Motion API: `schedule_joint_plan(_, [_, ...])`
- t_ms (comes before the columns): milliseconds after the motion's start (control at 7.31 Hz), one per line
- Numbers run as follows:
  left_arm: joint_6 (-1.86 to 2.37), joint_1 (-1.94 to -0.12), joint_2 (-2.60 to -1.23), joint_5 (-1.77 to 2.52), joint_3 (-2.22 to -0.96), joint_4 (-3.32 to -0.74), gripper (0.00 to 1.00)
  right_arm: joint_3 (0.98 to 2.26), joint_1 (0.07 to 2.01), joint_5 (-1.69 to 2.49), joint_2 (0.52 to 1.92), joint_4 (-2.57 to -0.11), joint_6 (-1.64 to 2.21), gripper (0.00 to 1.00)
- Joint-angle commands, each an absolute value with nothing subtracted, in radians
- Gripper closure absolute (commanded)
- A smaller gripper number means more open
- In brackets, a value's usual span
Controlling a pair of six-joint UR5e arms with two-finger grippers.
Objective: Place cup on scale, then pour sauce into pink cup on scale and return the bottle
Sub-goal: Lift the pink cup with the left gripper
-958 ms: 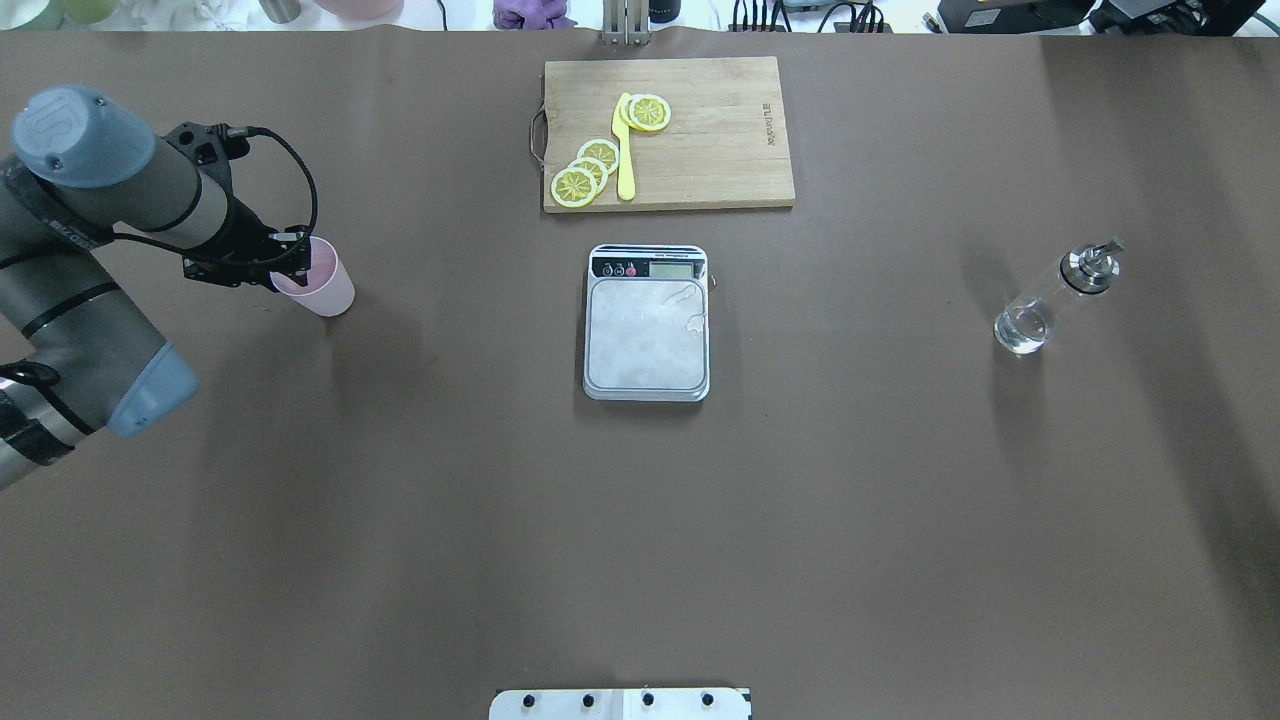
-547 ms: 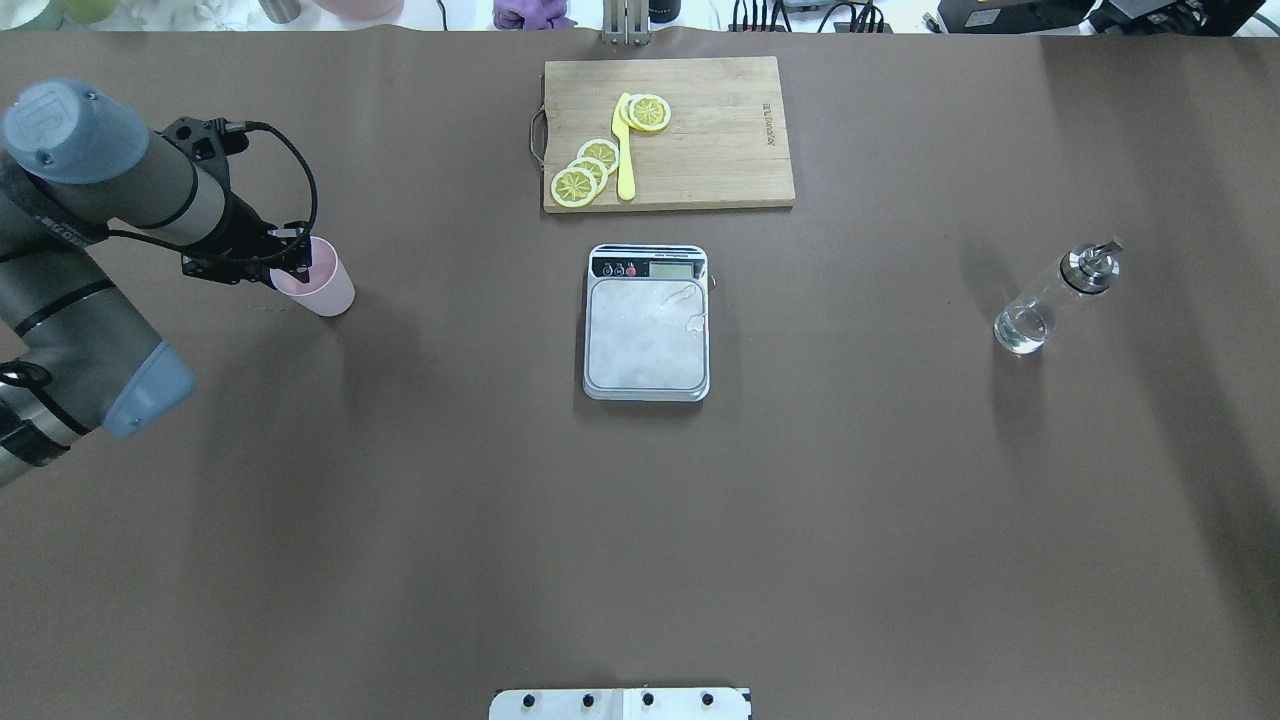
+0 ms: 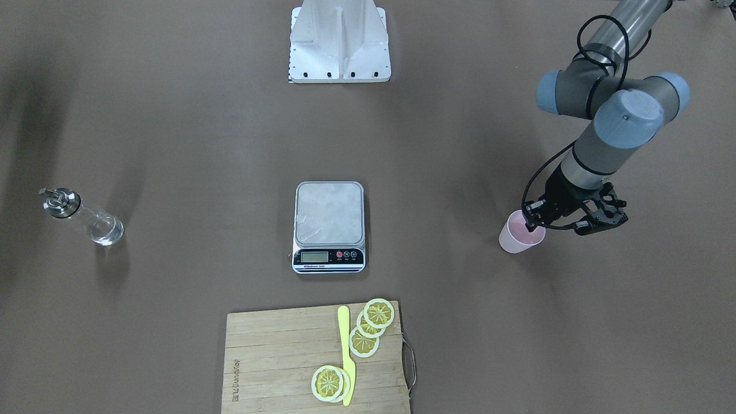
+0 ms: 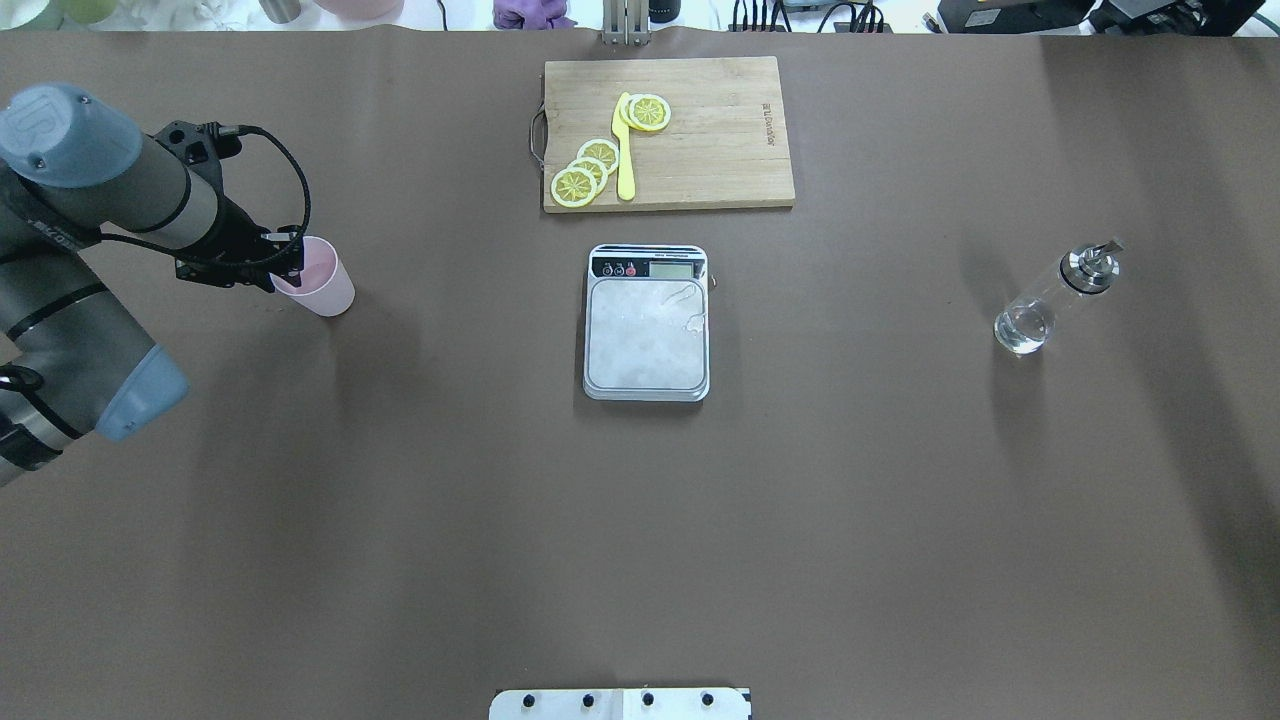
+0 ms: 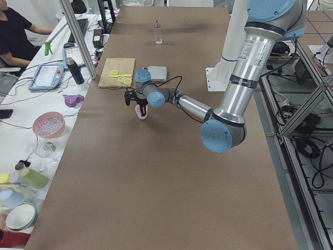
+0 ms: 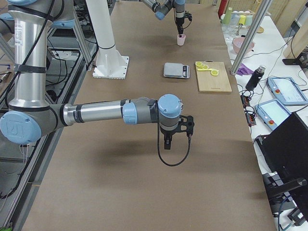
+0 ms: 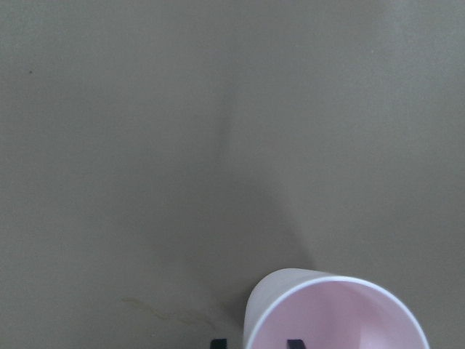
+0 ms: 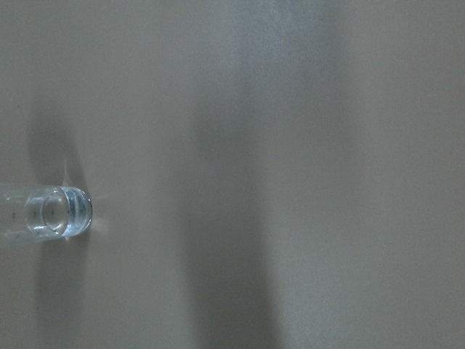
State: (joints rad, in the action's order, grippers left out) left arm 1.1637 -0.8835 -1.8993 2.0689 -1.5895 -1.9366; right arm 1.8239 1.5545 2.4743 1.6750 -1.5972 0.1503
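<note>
Step in hand: the first one, placing the cup on the scale; judged from the layout, this is the pick-up stage and nothing further has been done. The cup stands upright on the table, well apart from the scale on the robot's left side; the scale platform is unloaded. The left gripper is at the cup's rim; in the left wrist view two dark fingertips straddle the near wall, one inside the cup and one outside it. The jaws stand apart with a visible gap on each side of the wall; they appear not yet clamped, and the cup is between them rather than beside them. Next move, as a judgement: close the jaws on the wall, lift clear of the table, carry toward the scale and set down centred on the platform; the thin tapered wall calls for a moderate squeeze, since a pinch on one side of the rim may tilt the cup on lifting. The bottle stands upright well apart from the scale on the robot's right side, with the clear sauce visible in its base. The right gripper hangs above the table, well apart from the scale; its jaw state cannot be told from the available views. A cutting board lies just beyond the scale, on the side away from the robot.
</note>
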Motion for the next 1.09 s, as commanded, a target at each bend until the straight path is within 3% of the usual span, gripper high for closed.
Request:
schedule_joint_plan(0, [1.164, -0.884, -1.899, 2.069, -1.591, -1.936, 0.82, 1.824, 1.554, 2.474, 1.675, -1.597, 0.149, 0.0])
schedule_joint_plan(137, [1.176, -0.882, -1.901, 2.063, -1.597, -1.936, 1.0, 1.824, 1.554, 2.474, 1.675, -1.597, 0.149, 0.0])
schedule_joint_plan(411, [1.174, -0.919, -1.899, 2.112, -1.664, -1.899, 1.0, 1.824, 1.554, 2.474, 1.677, -1.594, 0.149, 0.0])
schedule_joint_plan(684, [1.16, -1.037, -1.927, 2.239, -1.767, -1.688, 1.0, 1.825, 1.554, 2.474, 1.677, -1.594, 0.149, 0.0])
schedule_joint_plan(958, [1.183, -1.037, -2.128, 2.24, -1.767, -1.384, 1.0, 1.825, 1.554, 2.474, 1.677, -1.597, 0.149, 0.0])
